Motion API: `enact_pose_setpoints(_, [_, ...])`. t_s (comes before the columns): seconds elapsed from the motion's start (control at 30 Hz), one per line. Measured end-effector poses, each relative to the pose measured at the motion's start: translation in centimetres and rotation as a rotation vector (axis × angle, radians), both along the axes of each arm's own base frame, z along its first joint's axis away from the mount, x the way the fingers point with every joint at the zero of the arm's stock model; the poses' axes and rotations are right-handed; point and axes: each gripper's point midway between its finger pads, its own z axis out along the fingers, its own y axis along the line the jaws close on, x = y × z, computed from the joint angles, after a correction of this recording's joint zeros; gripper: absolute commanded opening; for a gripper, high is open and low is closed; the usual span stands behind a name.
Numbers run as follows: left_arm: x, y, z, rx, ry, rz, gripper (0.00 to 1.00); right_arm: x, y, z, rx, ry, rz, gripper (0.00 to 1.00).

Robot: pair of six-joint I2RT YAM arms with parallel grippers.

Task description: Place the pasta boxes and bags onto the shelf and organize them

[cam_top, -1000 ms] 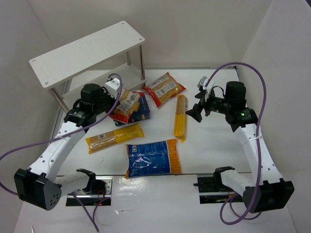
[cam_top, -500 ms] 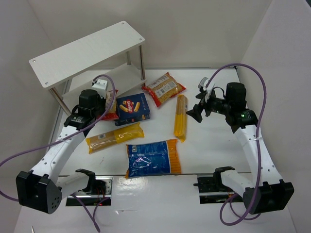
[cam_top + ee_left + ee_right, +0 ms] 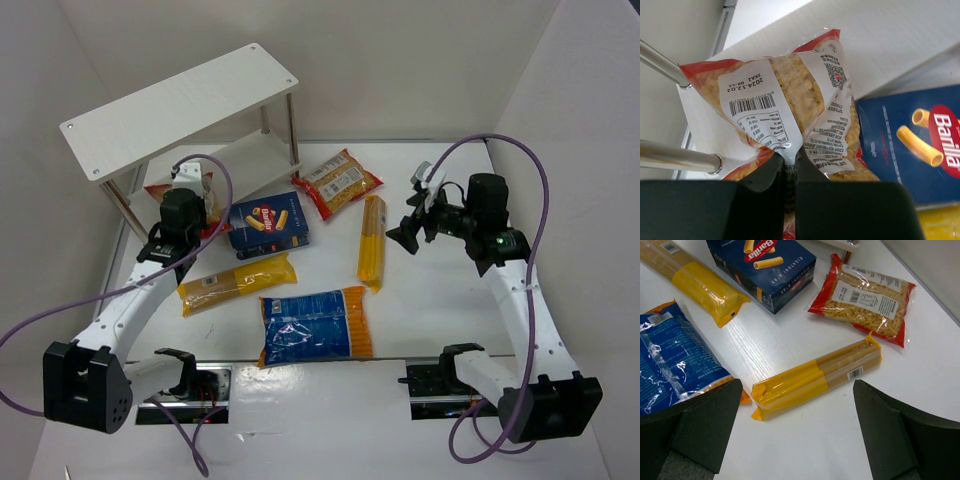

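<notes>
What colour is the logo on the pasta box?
The logo is red with white lettering; right wrist view shows it best.

The white two-tier shelf (image 3: 180, 110) stands askew at the far-left corner. The first red-edged bag (image 3: 790, 105) is at its lower board, pinched in the left gripper (image 3: 790, 164), and the dark blue box (image 3: 268, 225) lies face up beside it. The second red-edged bag (image 3: 338, 182) lies flat near the far edge, one long yellow pack (image 3: 372, 240) at the centre, and the other yellow pack (image 3: 235, 283) and blue-orange bag (image 3: 315, 325) toward the near edge.

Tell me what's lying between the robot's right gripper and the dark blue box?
One long yellow pack lies on the table between the right gripper and the dark blue box. The top view shows it plainly, and so does the right wrist view.
</notes>
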Motion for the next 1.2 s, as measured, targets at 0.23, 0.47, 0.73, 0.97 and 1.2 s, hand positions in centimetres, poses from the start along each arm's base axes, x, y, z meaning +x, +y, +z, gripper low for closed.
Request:
enact_pose_setpoints(0.23, [1.4,0.9,0.1,-0.007,-0.074,0.052,0.0,0.0,-0.6,0.2,0.001,-0.013,-0.02,1.0])
enact_pose_setpoints(0.47, [1.7,2.1,-1.4,0.045,-0.073,0.077,0.0,-0.3,-0.7,0.2,0.002,-0.019,-0.022,1.0])
enact_pose_setpoints(0.73, [1.4,3.5,-3.1,0.101,-0.074,0.091,0.0,-0.3,-0.9,-0.2,0.001,-0.013,-0.027,1.0])
enact_pose_setpoints(0.97, [1.9,5.4,-3.3,0.117,-0.087,0.131,0.0,-0.3,-1.1,-0.1,0.001,-0.02,-0.032,1.0])
enact_pose_setpoints(1.2, [2.6,7.0,-3.4,0.133,-0.11,0.154,0.0,-0.4,-1.3,-0.1,-0.001,-0.024,-0.036,1.0])
